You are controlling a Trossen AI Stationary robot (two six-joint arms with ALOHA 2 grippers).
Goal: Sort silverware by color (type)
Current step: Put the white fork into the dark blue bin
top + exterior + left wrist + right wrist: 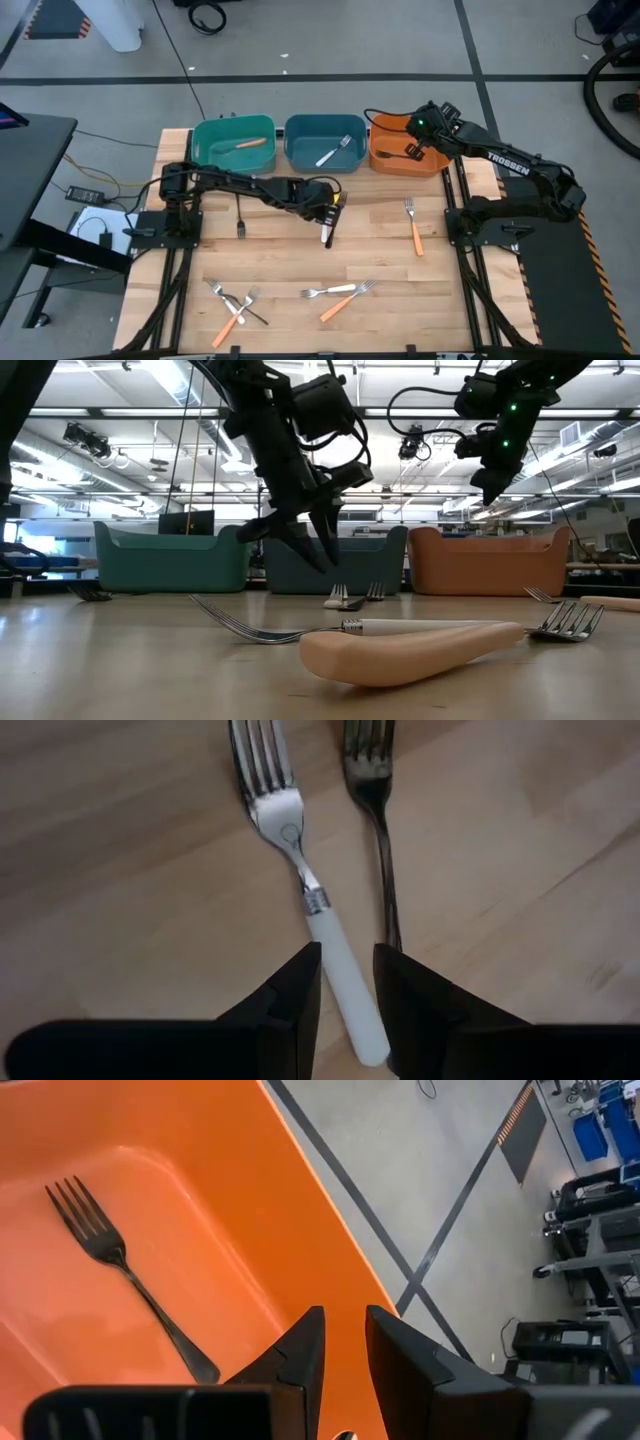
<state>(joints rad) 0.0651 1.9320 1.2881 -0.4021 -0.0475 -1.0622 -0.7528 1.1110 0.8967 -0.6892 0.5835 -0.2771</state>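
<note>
Precision matters most for the pick in hand: the left gripper (347, 951) hangs over the white-handled fork (290, 820), which lies flat on the table (280, 260) near its middle, with a loose black fork (385, 870) just beside it and nearly parallel. A good grasp would take the white handle alone, squarely across its width and clear of the neighbour, then lift straight up so the dark fork is not dragged along. Judging by the silver fork (333, 152) already lying there, the middle bin (325, 120) looks like the likely home. The left gripper has not yet closed on the handle.

The left arm (240, 183) reaches from its base at the table's left edge across to the centre; its wrist points steeply down at the wood. The right gripper (345, 1315) hovers over the orange bin (200, 1120) at the back right; its jaws stand slightly apart with nothing between them. A sorted black fork (110, 1250) rests on the bin's floor.
</note>
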